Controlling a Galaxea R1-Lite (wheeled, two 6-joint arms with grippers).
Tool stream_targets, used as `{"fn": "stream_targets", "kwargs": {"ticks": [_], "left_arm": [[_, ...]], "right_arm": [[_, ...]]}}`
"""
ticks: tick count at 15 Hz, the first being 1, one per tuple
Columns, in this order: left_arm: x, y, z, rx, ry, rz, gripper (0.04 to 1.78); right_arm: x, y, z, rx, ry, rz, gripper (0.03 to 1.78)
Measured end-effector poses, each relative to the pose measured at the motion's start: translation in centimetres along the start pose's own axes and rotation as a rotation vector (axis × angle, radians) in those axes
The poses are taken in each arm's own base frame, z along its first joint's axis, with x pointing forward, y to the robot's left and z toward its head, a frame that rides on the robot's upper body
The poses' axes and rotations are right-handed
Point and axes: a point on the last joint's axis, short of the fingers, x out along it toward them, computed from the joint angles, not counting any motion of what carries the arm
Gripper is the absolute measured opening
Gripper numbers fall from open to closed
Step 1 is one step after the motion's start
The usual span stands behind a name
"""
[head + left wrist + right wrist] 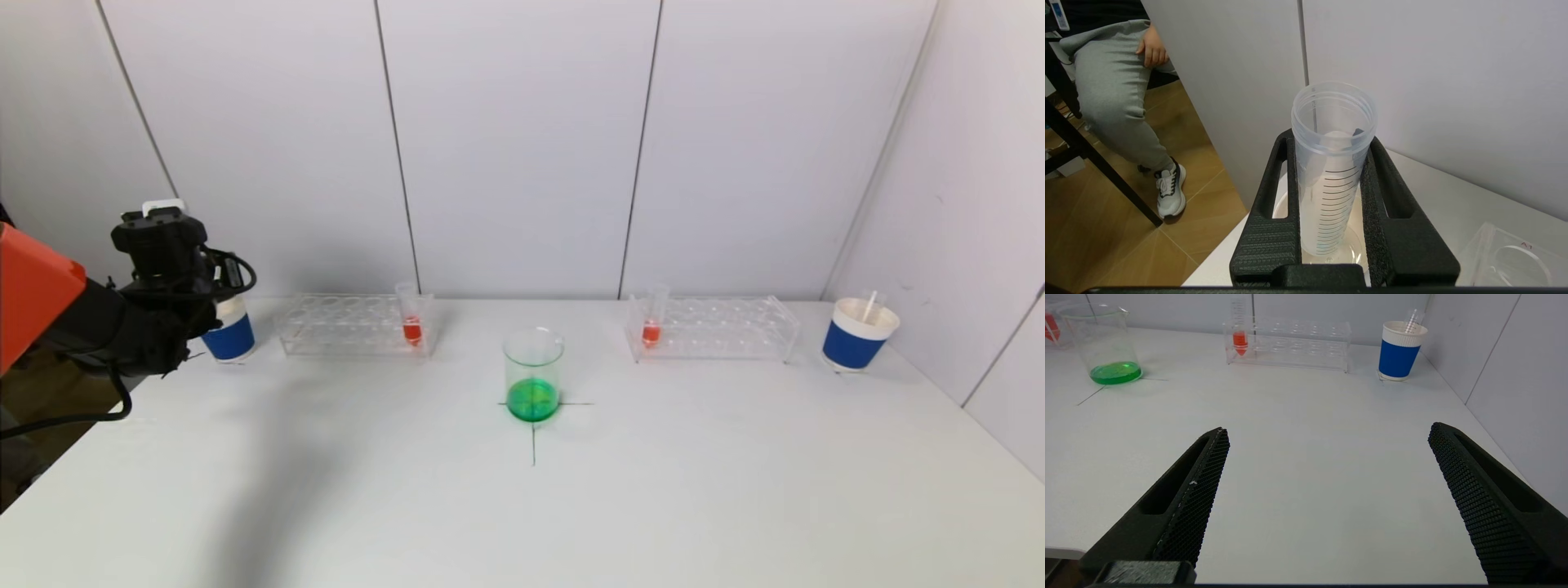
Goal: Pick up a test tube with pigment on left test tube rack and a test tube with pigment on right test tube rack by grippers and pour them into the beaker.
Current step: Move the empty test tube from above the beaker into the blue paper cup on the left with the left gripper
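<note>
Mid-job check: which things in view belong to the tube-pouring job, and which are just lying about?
Job:
- left gripper, shut on an empty clear graduated test tube
- right gripper, open, holding nothing
- red-pigment tubes in the clear left rack and right rack
- glass beaker with green liquid
- blue-and-white paper cups, left and right, for the emptied tubes

Lying about:
- nothing on the table

Bright, even light; soft shadows; all views sharp.

You are looking at a clear beaker [533,374] holding green liquid, orange-red pigment showing in both racked tubes [412,329] [651,331], blue-and-white paper cups [859,334] [229,328] sitting at each end, and black mesh-textured fingers [1194,500] hanging over the white table [694,490].
</note>
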Motion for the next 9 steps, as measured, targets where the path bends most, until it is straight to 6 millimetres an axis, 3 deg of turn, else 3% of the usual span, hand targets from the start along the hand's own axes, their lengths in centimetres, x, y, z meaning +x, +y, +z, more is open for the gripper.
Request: {"fn": "stream_targets", "kwargs": {"ticks": [9], "left_arm": [[0.8, 0.0, -1.9, -0.026, 0.016, -0.015, 0.44]], "right_arm": [[0.0, 0.0, 0.0, 0.000, 0.000, 0.000, 1.77]]}}
